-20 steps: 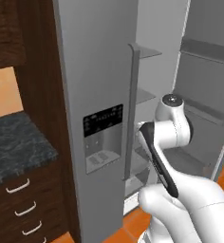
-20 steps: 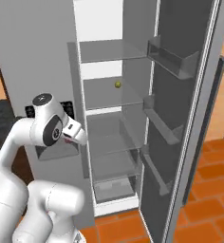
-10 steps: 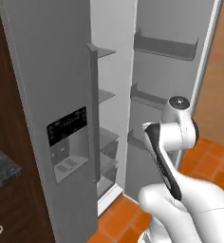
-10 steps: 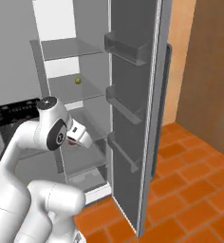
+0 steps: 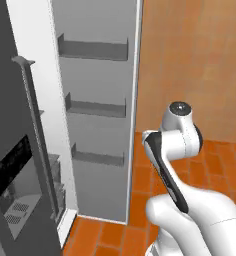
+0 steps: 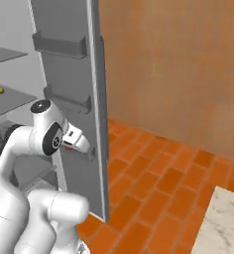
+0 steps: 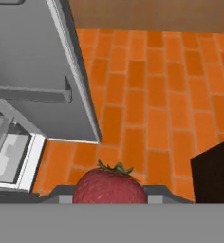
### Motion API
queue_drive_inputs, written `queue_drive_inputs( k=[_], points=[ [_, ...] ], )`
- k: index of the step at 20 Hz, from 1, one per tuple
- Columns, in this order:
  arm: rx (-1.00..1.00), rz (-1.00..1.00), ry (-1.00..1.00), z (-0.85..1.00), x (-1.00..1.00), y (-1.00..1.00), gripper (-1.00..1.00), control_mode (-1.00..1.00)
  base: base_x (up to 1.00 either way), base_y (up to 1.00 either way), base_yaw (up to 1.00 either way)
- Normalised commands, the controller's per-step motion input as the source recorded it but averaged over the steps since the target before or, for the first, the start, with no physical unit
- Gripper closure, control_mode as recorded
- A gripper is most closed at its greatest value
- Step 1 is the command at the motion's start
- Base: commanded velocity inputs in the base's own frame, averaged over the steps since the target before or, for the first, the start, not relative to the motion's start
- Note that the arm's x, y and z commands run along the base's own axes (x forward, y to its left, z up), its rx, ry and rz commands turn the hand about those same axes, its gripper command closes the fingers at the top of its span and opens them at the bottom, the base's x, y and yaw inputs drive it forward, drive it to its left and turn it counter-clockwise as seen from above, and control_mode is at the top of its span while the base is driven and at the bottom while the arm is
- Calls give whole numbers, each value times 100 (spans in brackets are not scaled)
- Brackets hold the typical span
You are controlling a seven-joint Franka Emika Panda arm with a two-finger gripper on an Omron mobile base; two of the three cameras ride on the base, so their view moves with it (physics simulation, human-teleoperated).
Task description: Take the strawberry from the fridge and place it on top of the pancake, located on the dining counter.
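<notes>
Strawberry [image 7: 110,186]: dark-red, dimpled skin, rounded, green leafy cap pointing up in the hand view; sits at the bottom centre of that view, clamped in the pincer [image 7: 110,192], above orange brick floor. In the right base view a small red spot shows at the pincer [image 6: 73,144], close to the open door. Fridge [image 5: 97,115]: tall, grey, right door swung wide open, edge-on to the right base camera; three shallow door racks stacked on its inner face. Left door shut, with long vertical handle and black dispenser panel. Inner shelves partly visible at the left of the right base view. Dining bench [image 6: 223,223]: a pale marble corner at the lower right of the right base view, well apart from the fridge.
</notes>
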Motion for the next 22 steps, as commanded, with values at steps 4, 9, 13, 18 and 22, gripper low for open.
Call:
queue_drive_inputs(
  k=[4, 9, 13, 18, 22],
  points=[
    [0, 0, 0, 0, 0, 0, 100, 100, -40, 0, -95],
    [0, 0, 0, 0, 0, 0, 100, 100, -23, 0, -89],
    [0, 0, 0, 0, 0, 0, 100, 100, 0, 0, -75],
    [0, 0, 0, 0, 0, 0, 100, 100, 12, 0, -54],
    [0, 0, 0, 0, 0, 0, 100, 100, 5, 0, -41]
  ],
)
